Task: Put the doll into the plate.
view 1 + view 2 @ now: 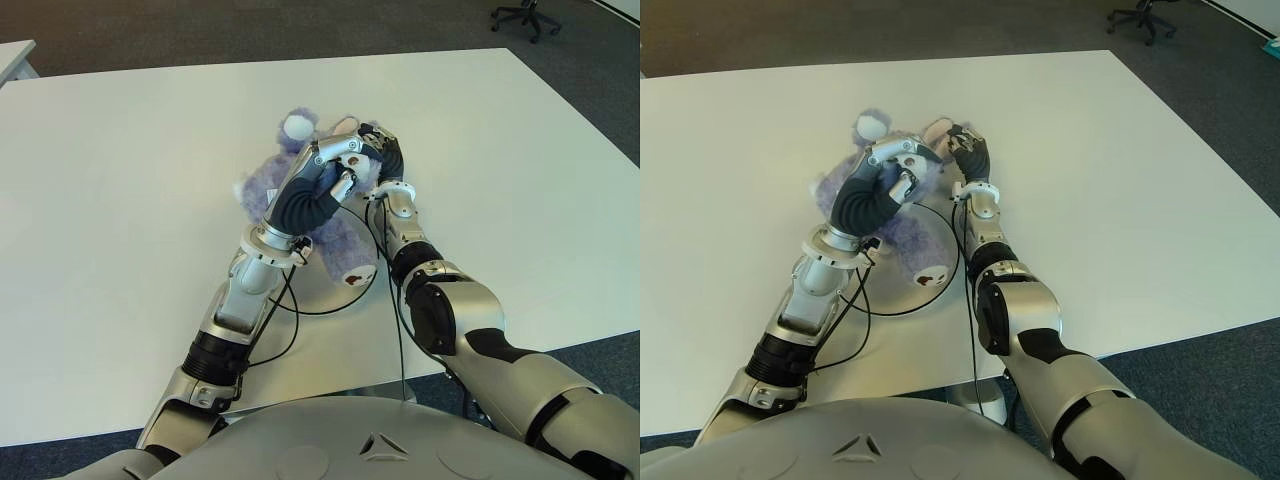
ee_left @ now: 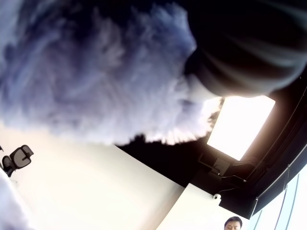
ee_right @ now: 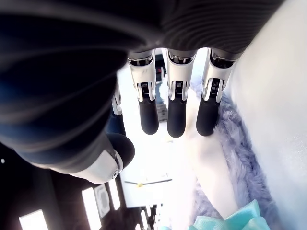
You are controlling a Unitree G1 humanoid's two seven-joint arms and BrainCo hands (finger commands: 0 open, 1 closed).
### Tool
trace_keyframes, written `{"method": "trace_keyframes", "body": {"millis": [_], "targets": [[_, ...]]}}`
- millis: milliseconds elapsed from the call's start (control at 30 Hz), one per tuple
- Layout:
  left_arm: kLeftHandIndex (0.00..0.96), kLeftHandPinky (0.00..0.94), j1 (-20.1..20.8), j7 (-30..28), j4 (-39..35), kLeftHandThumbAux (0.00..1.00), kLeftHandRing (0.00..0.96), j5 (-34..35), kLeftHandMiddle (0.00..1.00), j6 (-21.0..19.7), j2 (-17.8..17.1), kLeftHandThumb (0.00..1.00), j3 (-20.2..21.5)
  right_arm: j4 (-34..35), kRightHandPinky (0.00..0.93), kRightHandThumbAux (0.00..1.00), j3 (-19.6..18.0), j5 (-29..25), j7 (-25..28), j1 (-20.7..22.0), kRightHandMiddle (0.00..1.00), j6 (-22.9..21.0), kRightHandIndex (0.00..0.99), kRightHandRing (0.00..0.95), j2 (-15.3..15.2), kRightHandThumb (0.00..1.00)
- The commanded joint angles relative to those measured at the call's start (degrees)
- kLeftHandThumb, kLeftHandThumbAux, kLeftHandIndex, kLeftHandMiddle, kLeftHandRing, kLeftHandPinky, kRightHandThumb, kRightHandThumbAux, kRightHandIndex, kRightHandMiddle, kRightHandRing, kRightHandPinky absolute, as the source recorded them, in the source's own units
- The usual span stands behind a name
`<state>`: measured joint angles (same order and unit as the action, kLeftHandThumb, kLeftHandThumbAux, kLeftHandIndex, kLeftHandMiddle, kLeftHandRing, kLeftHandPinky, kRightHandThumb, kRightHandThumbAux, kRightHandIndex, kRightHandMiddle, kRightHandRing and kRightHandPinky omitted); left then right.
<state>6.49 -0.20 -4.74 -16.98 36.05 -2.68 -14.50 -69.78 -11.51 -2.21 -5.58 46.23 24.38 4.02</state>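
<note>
Purple doll (image 1: 345, 235) sits mid-worktop (image 1: 120, 180), on what looks like a plate (image 1: 318, 292) whose rim shows at its 6 o'clock. Left hand (image 1: 322, 185) is on top of the doll w/ fingers (image 1: 347, 147) curled into the fur, clamped on it. Right hand (image 1: 385, 150) is at the doll's 2 o'clock, touching the fur; its fingers (image 3: 176, 108) are straight, spread apart, gripping nothing.
</note>
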Motion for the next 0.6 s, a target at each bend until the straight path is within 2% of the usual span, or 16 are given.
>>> {"method": "trace_keyframes", "body": {"millis": [33,600], "targets": [[0.399,0.832,-2.7,-0.3,3.0,0.665,0.813,-0.6,0.544,-1.6,-0.9,0.853,-0.2,-4.9,0.22,0.74,0.4,0.4,-0.4,-7.9,0.183,-5.3,0.397,0.175,2.0,0.692],[0.398,0.825,-4.3,-1.3,1.6,0.665,0.806,-1.6,0.543,-6.9,-2.1,0.852,-0.9,-4.9,0.234,0.741,1.3,0.4,-0.3,-7.6,0.183,-5.7,0.397,0.177,1.7,0.691]]}}
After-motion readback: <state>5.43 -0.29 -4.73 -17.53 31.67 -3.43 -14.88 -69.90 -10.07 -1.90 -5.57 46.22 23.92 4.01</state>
